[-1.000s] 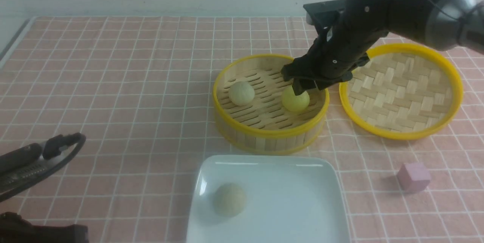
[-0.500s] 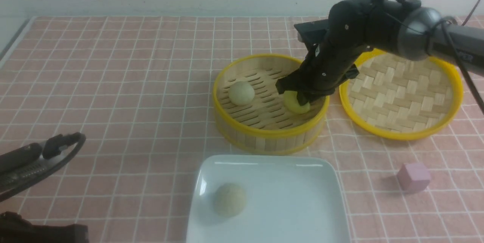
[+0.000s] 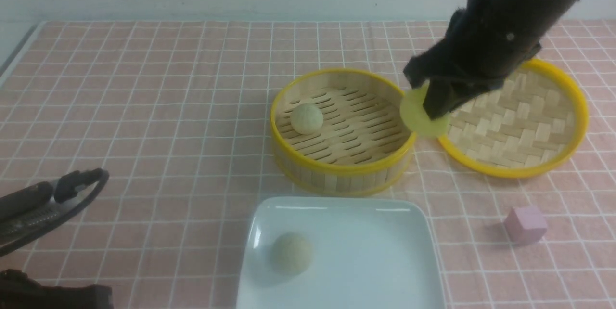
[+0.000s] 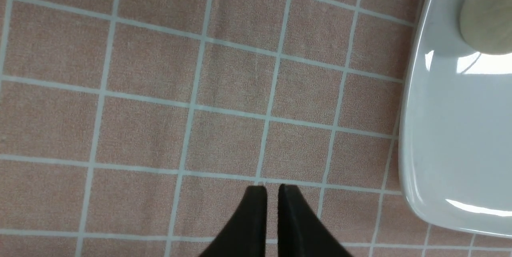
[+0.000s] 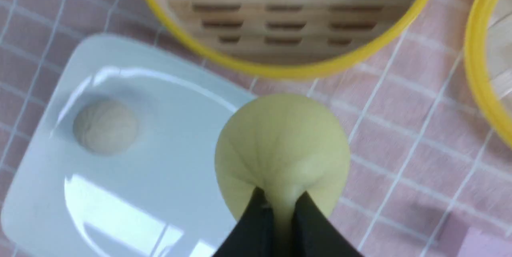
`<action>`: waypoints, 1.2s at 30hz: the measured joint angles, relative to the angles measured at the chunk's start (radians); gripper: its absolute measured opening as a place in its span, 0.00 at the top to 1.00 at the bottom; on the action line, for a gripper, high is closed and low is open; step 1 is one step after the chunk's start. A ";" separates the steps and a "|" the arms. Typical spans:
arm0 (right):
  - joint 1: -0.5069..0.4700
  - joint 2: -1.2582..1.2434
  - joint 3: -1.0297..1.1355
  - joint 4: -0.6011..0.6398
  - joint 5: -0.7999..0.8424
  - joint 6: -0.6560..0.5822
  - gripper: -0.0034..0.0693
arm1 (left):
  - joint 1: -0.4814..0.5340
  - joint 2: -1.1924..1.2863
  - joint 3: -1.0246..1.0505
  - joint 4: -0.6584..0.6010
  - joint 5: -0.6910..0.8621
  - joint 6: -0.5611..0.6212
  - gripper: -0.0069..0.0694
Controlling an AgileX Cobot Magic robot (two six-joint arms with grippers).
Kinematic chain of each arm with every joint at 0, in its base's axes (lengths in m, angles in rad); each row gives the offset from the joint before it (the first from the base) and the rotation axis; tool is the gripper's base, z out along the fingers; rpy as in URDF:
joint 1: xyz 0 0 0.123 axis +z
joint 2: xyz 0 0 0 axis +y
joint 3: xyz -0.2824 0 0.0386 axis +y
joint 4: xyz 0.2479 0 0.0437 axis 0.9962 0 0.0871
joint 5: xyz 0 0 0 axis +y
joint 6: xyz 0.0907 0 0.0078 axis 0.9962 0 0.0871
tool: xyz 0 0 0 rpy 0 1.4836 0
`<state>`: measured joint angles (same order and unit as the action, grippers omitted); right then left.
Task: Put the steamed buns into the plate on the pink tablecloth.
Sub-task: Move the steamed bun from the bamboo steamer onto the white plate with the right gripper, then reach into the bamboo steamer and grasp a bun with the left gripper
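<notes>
The right end effector [image 3: 435,107] is clamped on the yellow bun [image 3: 414,117], above the right rim of the steamer basket [image 3: 337,169]. Carry it nearer, clear of that rim, then lower it onto the white plate [image 3: 380,251], right of the beige bun [image 3: 291,252]. The left end effector [image 4: 272,189] sits nearly together and empty.

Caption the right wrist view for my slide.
Right gripper pinching the yellow bun; white plate holds one beige bun.

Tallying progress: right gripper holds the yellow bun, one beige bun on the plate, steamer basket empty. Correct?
Not empty: the front view shows another beige bun in the steamer basket. The rest holds: right gripper shut on the yellow bun, one beige bun on the plate.
</notes>
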<state>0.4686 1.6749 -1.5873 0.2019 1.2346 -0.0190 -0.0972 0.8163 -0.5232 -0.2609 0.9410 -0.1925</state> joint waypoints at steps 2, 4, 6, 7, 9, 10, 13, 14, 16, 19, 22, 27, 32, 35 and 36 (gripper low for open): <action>0.033 -0.021 0.135 0.025 -0.017 0.000 0.95 | 0.000 0.000 0.000 0.000 0.001 0.000 0.81; 0.065 -0.023 0.235 0.039 -0.082 0.002 0.94 | 0.000 0.000 0.000 -0.001 0.001 0.000 0.81; 0.087 -0.016 0.324 0.045 -0.183 0.011 0.94 | 0.000 0.000 0.000 -0.001 0.000 0.000 0.81; 0.102 -0.007 0.375 0.047 -0.254 0.019 0.92 | 0.000 0.000 0.000 -0.001 0.000 0.000 0.81; 0.114 0.014 0.443 0.044 -0.362 0.026 0.89 | 0.000 0.000 0.000 -0.002 0.000 0.000 0.81; 0.116 0.027 0.465 0.044 -0.398 0.028 0.87 | 0.000 0.000 0.000 -0.002 0.000 0.000 0.81; 0.120 0.055 0.505 0.043 -0.467 0.030 0.80 | 0.000 0.000 0.000 -0.002 0.000 0.000 0.80; 0.121 0.071 0.514 0.043 -0.491 0.034 0.72 | 0.000 0.000 0.000 -0.002 0.000 0.000 0.80; 0.121 0.076 0.516 0.041 -0.495 0.040 0.59 | 0.000 0.000 0.000 -0.003 0.000 0.000 0.80; 0.121 0.065 0.493 0.027 -0.462 0.054 0.46 | 0.000 0.000 0.000 -0.003 0.000 0.000 0.79; 0.121 0.034 0.447 -0.014 -0.368 0.057 0.38 | 0.000 0.000 0.000 -0.003 0.000 0.000 0.79; 0.121 -0.114 0.340 -0.165 -0.119 0.078 0.37 | 0.000 0.000 0.000 0.002 -0.028 0.000 0.79; 0.121 -0.292 0.348 -0.288 -0.019 0.112 0.55 | 0.000 0.000 0.000 0.017 -0.080 0.000 0.78; 0.121 -0.415 0.394 -0.326 -0.015 0.114 0.69 | 0.000 0.005 -0.024 0.016 -0.074 0.033 0.77; 0.121 -0.462 0.420 -0.333 -0.014 0.116 0.76 | 0.000 0.009 -0.044 0.010 -0.063 0.050 0.77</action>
<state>0.5894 1.2125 -1.1677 -0.1309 1.2210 0.0970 -0.0972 0.8251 -0.5676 -0.2513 0.8782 -0.1422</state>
